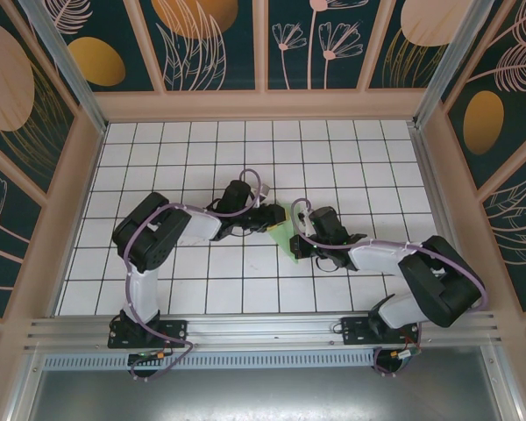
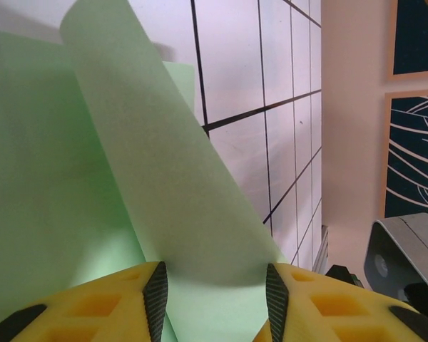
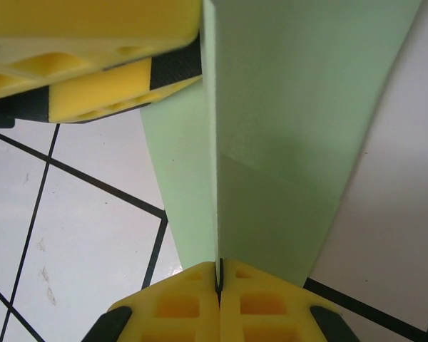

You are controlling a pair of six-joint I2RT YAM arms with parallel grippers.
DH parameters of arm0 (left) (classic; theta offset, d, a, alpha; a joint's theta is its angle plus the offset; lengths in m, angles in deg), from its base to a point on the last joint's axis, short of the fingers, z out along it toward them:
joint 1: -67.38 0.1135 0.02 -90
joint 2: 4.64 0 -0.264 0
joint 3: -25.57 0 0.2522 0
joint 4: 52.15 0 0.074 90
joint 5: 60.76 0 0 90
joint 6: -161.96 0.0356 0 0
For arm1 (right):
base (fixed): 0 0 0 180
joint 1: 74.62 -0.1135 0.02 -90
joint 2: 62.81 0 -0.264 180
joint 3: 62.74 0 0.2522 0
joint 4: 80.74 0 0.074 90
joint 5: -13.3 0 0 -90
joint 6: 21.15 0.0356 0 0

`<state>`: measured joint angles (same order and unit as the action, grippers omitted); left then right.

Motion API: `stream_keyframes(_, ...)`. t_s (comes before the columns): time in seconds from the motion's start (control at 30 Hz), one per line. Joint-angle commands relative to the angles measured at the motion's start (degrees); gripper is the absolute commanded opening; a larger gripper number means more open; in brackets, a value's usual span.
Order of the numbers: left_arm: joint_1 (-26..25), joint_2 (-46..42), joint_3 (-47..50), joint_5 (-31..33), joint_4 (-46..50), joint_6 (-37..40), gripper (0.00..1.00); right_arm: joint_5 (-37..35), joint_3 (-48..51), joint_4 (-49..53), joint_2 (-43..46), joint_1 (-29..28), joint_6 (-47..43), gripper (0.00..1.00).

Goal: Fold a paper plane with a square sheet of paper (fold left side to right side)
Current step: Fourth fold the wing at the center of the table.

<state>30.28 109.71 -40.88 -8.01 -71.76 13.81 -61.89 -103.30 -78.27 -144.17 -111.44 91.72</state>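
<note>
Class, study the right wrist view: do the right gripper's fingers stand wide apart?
No, the right gripper has its fingers pressed together, pinching the folded edge of the sheet of paper.

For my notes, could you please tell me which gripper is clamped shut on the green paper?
The right gripper: it pinches a raised fold of the green paper, while the left gripper stands open around a flap.

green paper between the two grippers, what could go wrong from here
1. The right gripper is shut on a standing fold of the square sheet of paper; a sideways pull might tear it or drag the sheet across the table.
2. The left gripper stands open around a lifted, curved part of the sheet; closing there might crumple it instead of creasing cleanly.
</note>
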Motion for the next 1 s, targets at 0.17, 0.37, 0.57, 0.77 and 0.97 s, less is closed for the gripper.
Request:
stream_keyframes(0.17,-0.42,2.20,-1.49,0.99,2.81,0.72,0.46,2.54,1.02,-1.98,-1.58,1.05,-0.54,0.08)
stream_keyframes(0.37,-0.38,3.11,-1.82,1.49,3.89,1.16,0.46,3.39,1.11,-2.07,-2.12,1.34,-0.64,0.09)
stream_keyframes(0.57,-0.35,3.34,-1.89,2.42,5.15,1.70,0.46,3.46,0.50,-1.13,-1.65,1.41,-0.67,0.13)
stream_keyframes(0.77,-0.40,3.35,-1.84,2.85,5.38,1.72,0.46,-3.85,-2.13,7.68,4.23,0.30,-1.36,0.29)
stream_keyframes(0.97,-0.35,3.22,-1.83,2.91,5.50,1.80,0.46,-17.44,-6.47,19.94,6.38,-6.51,0.52,0.37)
